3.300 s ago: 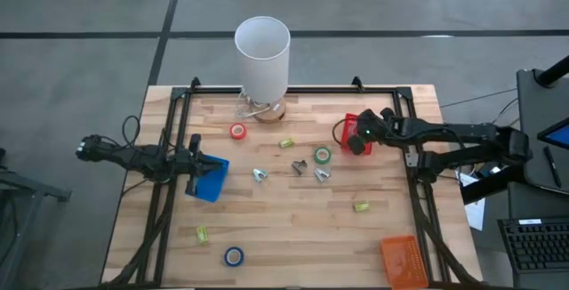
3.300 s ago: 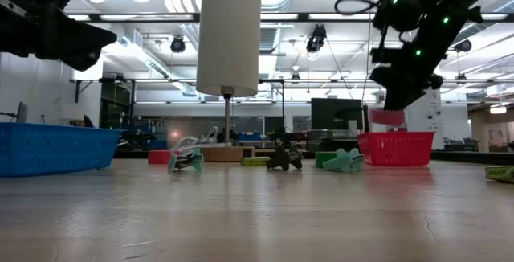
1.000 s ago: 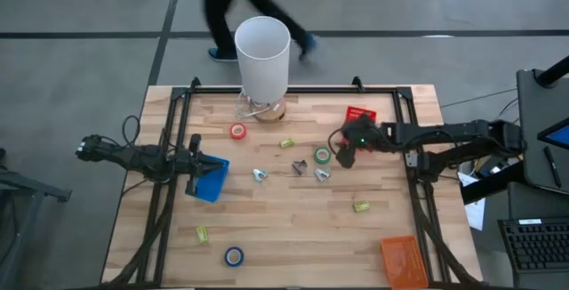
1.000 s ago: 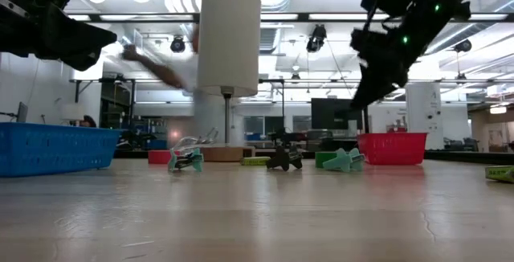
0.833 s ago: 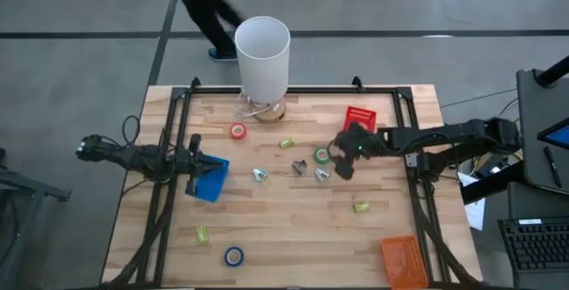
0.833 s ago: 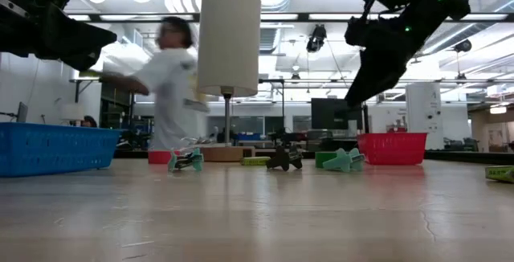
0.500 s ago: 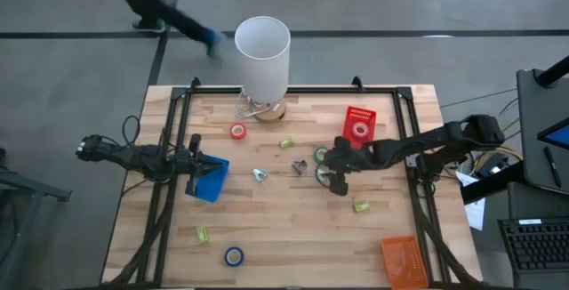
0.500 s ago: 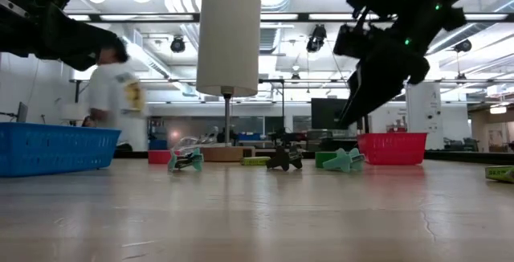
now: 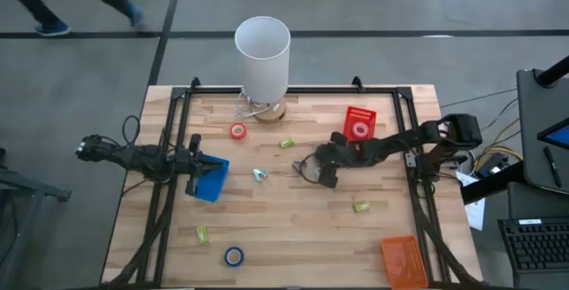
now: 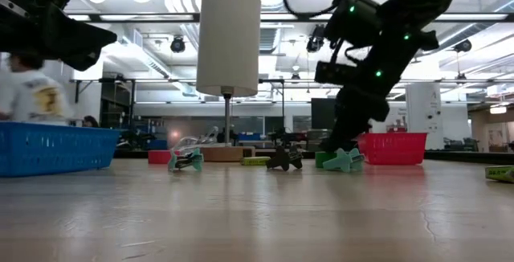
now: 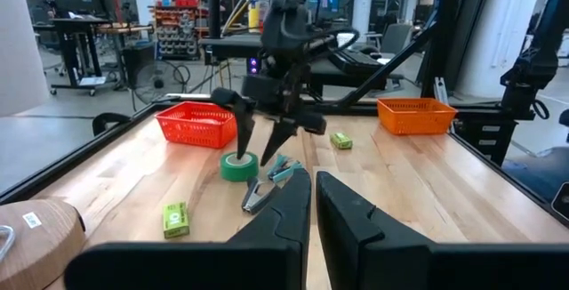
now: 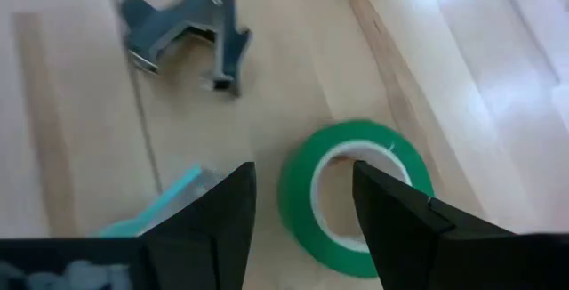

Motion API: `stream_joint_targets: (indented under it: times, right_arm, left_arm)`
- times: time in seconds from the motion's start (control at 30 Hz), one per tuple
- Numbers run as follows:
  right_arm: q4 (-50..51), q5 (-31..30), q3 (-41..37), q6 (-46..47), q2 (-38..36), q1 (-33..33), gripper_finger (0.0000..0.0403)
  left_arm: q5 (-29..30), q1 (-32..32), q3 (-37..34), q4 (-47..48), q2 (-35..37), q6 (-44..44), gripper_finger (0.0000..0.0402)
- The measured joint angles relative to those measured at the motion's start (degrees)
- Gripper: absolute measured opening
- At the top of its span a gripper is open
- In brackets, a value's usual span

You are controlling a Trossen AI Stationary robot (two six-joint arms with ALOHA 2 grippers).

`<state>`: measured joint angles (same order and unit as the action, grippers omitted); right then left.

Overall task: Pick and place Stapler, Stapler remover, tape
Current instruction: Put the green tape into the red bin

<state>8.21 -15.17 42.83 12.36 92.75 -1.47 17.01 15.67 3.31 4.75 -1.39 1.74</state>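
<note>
Green tape roll (image 12: 356, 197), a smooth glossy ring, lies flat on the wood-plank table (image 9: 284, 228) near its middle. Right hand (image 12: 302, 205) hovers low over it, fingers apart, straddling one side of the ring. A grey metal staple remover (image 12: 191, 28) and a teal one (image 12: 169, 201) sit just beside. Red mesh bin (image 9: 359, 123) nearby, holding a red roll. Left hand (image 11: 311, 205) waits above the blue bin (image 9: 210, 181), fingers nearly together.

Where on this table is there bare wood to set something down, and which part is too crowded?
Free: the wide stretch between the blue tape roll, the yellow-green stapler and the orange bin; also the patch below the blue bin. Crowded: mid-table, where the right gripper, open, straddles the green tape roll among staple removers.
</note>
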Motion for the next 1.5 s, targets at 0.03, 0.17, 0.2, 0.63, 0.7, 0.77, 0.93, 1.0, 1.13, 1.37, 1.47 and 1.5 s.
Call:
stream_joint_targets:
  times: [0.03,0.17,0.2,0.63,0.7,0.77,0.93,1.0,1.13,1.37,1.47,1.5]
  right_arm:
    - [0.2,0.0,0.1,0.6,0.5,-0.2,0.0175]
    - [0.5,0.0,0.1,1.0,1.9,-0.6,0.0162]
    - [0.5,0.1,0.1,1.0,2.0,-0.6,0.0156]
    - [0.7,0.6,0.1,-0.6,0.3,-0.6,0.0042]
    - [1.1,0.6,0.1,-0.7,-0.8,-0.6,0.0036]
    - [1.6,0.2,0.1,-0.8,-2.3,-0.6,0.0037]
    - [4.4,0.0,0.1,-0.8,-7.6,-0.6,0.0051]
    - [6.3,-0.9,0.1,-0.8,-10.5,-0.6,0.0051]
    - [10.8,-5.1,0.1,-0.8,-17.1,-1.1,0.0049]
    - [20.0,-9.0,0.1,4.0,-27.7,-7.0,0.0048]
    - [21.9,-9.0,0.0,5.7,-30.2,-10.8,0.0049]
    - [22.2,-9.0,0.0,5.9,-30.8,-12.0,0.005]
  left_arm:
    - [0.0,0.0,0.0,0.0,0.0,0.0,0.0026]
    - [0.0,0.0,0.0,0.0,0.0,0.0,0.0026]
    - [0.0,0.0,0.0,0.0,0.0,0.0,0.0026]
    - [0.0,0.0,0.0,0.0,0.0,0.0,0.0026]
    - [0.0,0.0,0.0,0.0,0.0,0.0,0.0026]
    - [0.0,0.0,0.0,0.0,0.0,0.0,0.0026]
    - [0.0,0.0,0.0,0.0,0.0,0.0,0.0026]
    - [0.0,0.0,0.0,0.0,0.0,0.0,0.0026]
    - [0.0,0.0,0.0,0.0,0.0,0.0,0.0026]
    - [0.0,0.0,0.0,0.0,0.0,0.0,0.0026]
    - [0.0,0.0,0.0,0.0,0.0,0.0,0.0026]
    - [0.0,0.0,0.0,0.0,0.0,0.0,0.0026]
